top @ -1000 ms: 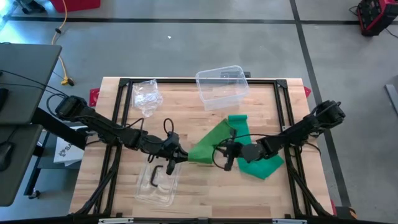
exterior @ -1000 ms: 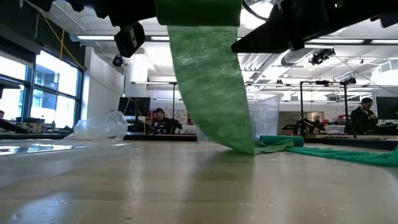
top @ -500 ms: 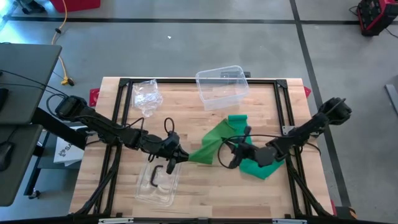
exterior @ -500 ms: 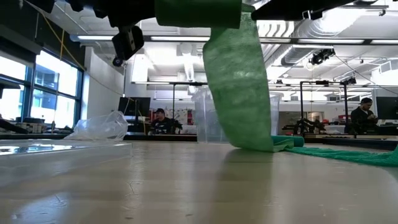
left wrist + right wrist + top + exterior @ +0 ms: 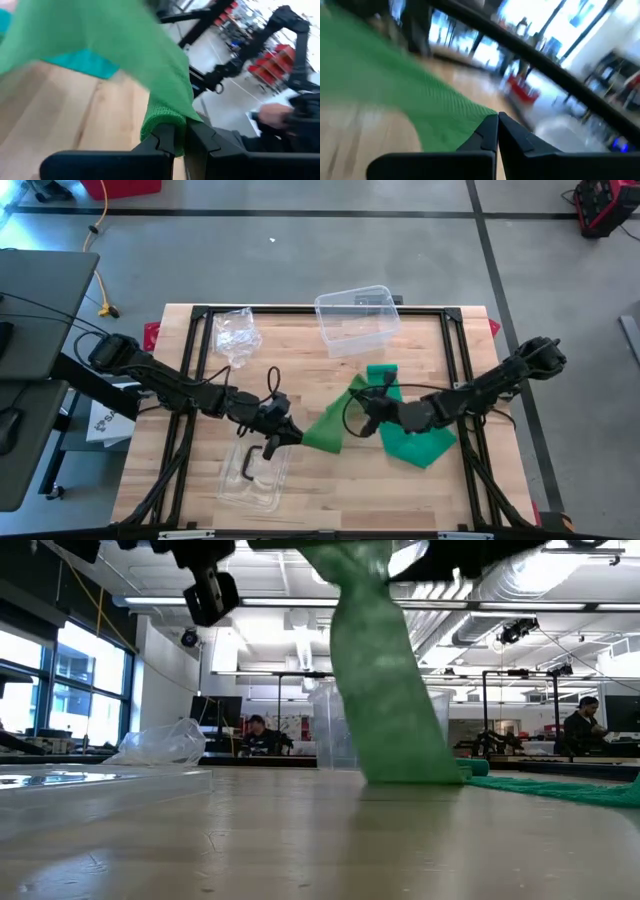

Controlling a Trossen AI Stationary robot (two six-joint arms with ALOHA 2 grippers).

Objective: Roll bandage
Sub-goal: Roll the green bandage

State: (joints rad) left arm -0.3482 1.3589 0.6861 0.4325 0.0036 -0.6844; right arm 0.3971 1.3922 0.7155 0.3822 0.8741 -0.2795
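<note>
Both pairs of jaws are pinched on the green bandage [image 5: 345, 415] — the left gripper [image 5: 291, 436] clamps one end of the strip, and in its wrist view the cloth [image 5: 160, 117] is squeezed between the two dark fingers [image 5: 162, 137]; the right gripper [image 5: 366, 406] is closed on the band a little farther along, its fingers [image 5: 490, 131] pressed together with green weave just beside them

From table centre, nearest the front edge at about 7 o'clock lies a clear flat lid [image 5: 252, 472] with a dark handle, directly beneath the left gripper. The bandage hangs between the two grippers just past the centre; in the low view it drops as a wide green sheet [image 5: 390, 690] to the wooden table [image 5: 330, 480]. A separate teal bandage lies flat at about 3 to 4 o'clock [image 5: 418, 442], under the right arm, with its rolled end reaching toward 1 o'clock

Farther back, at about 10 o'clock, sits a crumpled clear plastic bag [image 5: 237, 332], and at 12 o'clock an empty-looking clear plastic tub [image 5: 356, 319] rests at the far edge. Beyond the table, the low view shows people seated at benches — one at the far right [image 5: 583, 727]
</note>
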